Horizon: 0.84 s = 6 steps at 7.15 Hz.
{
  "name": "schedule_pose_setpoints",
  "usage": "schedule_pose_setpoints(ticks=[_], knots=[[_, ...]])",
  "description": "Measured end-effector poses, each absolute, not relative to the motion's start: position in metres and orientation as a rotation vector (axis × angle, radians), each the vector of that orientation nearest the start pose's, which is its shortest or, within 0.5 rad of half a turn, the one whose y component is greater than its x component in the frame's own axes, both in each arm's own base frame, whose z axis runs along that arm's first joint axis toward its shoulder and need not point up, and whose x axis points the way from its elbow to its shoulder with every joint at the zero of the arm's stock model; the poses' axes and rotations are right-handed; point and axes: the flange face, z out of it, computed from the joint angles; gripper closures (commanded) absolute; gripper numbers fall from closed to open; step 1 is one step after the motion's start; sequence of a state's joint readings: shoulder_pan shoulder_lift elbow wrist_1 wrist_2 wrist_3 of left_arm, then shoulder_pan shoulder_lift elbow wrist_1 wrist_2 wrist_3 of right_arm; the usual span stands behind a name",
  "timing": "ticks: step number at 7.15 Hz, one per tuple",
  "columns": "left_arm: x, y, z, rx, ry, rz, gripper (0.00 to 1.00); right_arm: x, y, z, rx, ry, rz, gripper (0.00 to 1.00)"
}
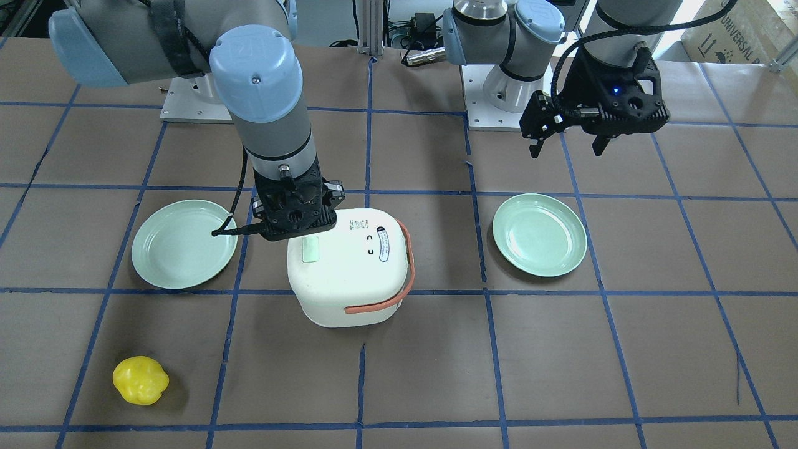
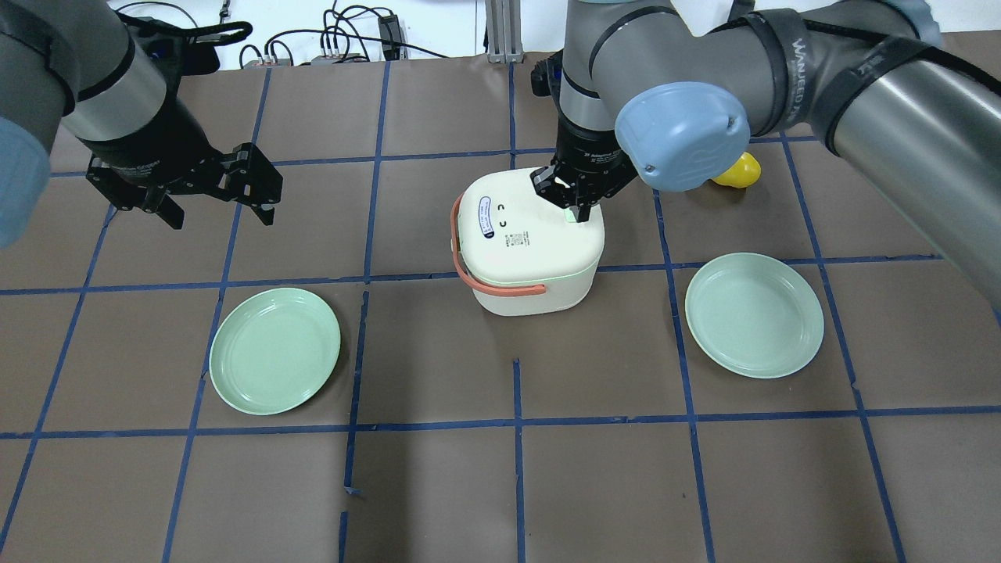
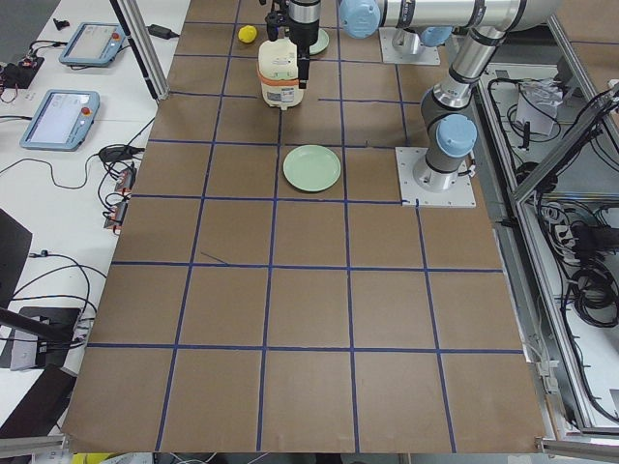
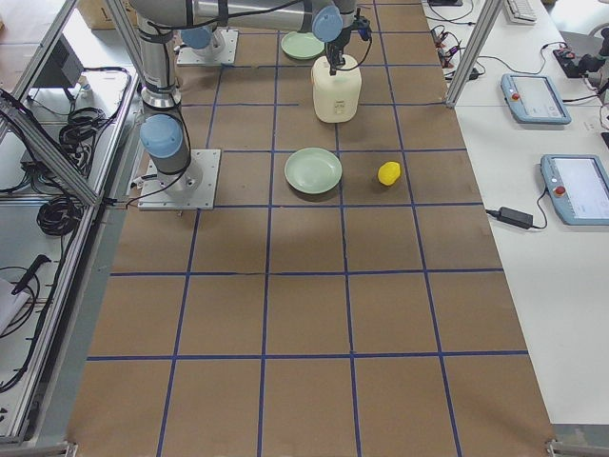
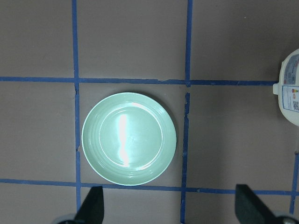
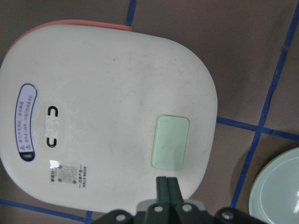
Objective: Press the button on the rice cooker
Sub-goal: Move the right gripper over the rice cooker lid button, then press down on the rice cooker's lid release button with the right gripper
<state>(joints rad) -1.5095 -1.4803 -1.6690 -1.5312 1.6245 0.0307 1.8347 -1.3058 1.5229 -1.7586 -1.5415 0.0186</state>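
The white rice cooker stands mid-table with its lid closed and its orange-pink strap handle lying down along its side. A mint green button sits on the lid. My right gripper is shut and empty, pointing down over the lid, its tips just beside the button's edge; it also shows in the overhead view. I cannot tell whether it touches the lid. My left gripper is open and empty, hovering well off to the cooker's side, above a plate.
Two mint green plates lie on the brown table, one on each side of the cooker. A yellow pepper lies beyond the right arm's plate. Blue tape lines grid the table.
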Motion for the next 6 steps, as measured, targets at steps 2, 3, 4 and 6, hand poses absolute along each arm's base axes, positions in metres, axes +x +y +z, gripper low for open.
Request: schedule_pose_setpoints(ticks=[2,3,4,6], knots=[[-0.0997,-0.4636,0.4865,-0.049,3.086,-0.045,0.0,0.2955,-0.5382,0.3842,-0.403,3.091,0.051,0.98],[-0.0997,-0.4636,0.4865,-0.049,3.086,-0.046,0.0,0.2968,-0.5385,0.382,-0.406,3.088,0.057,0.99],[-0.0997,-0.4636,0.4865,-0.049,3.086,-0.046,0.0,0.2972,-0.5387,0.3799,-0.41,3.083,0.063,0.98],[-0.0997,-0.4636,0.4866,-0.049,3.086,-0.046,0.0,0.2941,-0.5407,0.3765,-0.415,3.08,0.073,0.99]])
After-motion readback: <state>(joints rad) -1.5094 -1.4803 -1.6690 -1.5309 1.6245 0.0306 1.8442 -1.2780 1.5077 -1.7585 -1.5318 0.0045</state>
